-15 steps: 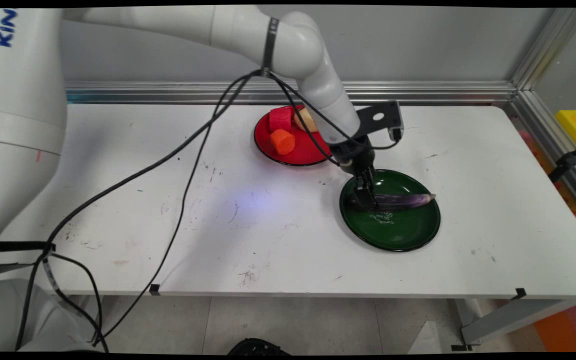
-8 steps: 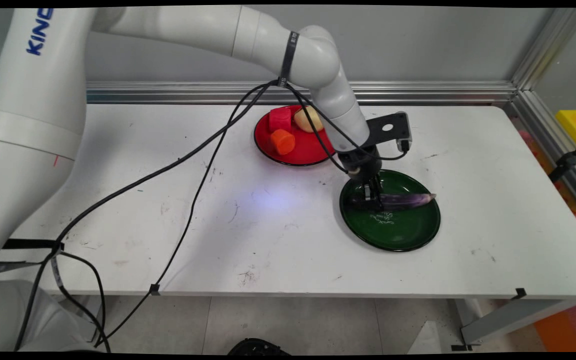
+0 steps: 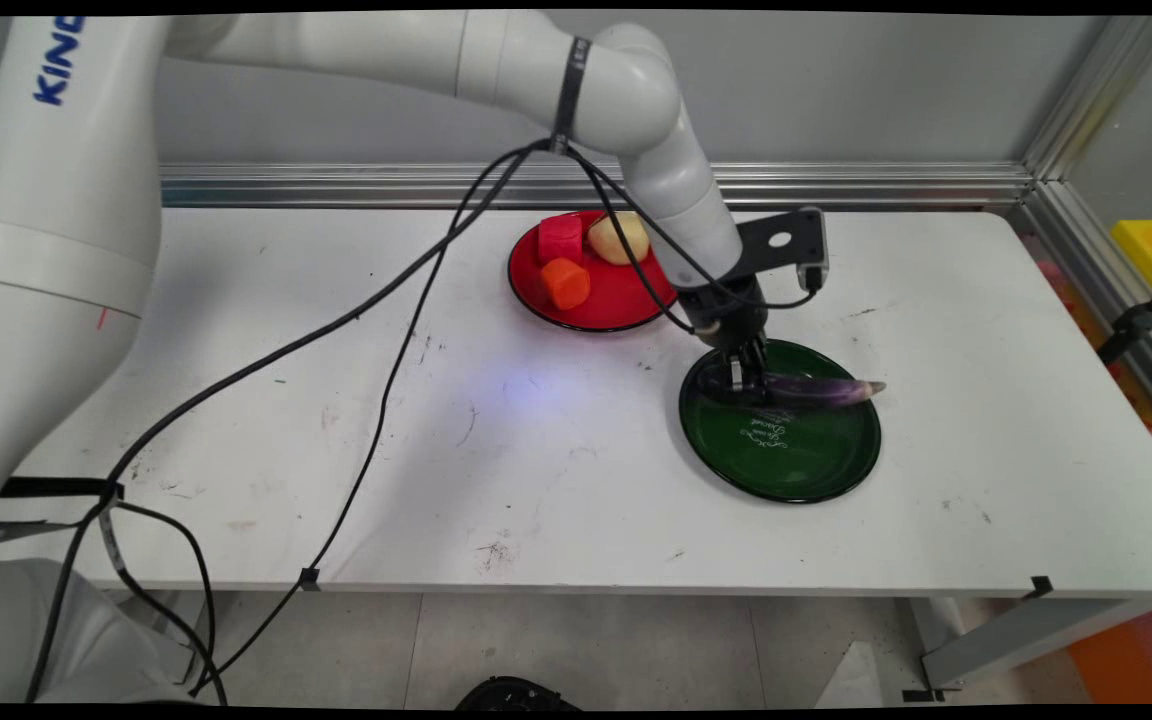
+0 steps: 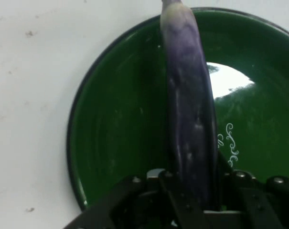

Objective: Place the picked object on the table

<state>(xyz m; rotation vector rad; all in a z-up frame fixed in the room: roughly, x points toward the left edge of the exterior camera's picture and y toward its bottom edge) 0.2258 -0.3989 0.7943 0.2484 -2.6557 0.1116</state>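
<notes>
A long purple eggplant (image 3: 821, 389) (image 4: 188, 105) is held at its thick end by my gripper (image 3: 742, 381) (image 4: 192, 186), which is shut on it. The eggplant rests on the green plate (image 3: 796, 460) (image 4: 111, 143), lying level, with its tip pointing right past the plate's far right rim. In the hand view it runs up from between the fingers across the plate. White script shows on the plate's floor.
A red plate (image 3: 616, 300) at the back of the table, just left of my wrist, carries a pink-red block (image 3: 560, 238), an orange carrot piece (image 3: 566, 283) and a yellowish potato (image 3: 618, 238). Black cables hang over the table's left half.
The gripper has shut on the eggplant, which has shifted toward the green plate's far rim.
</notes>
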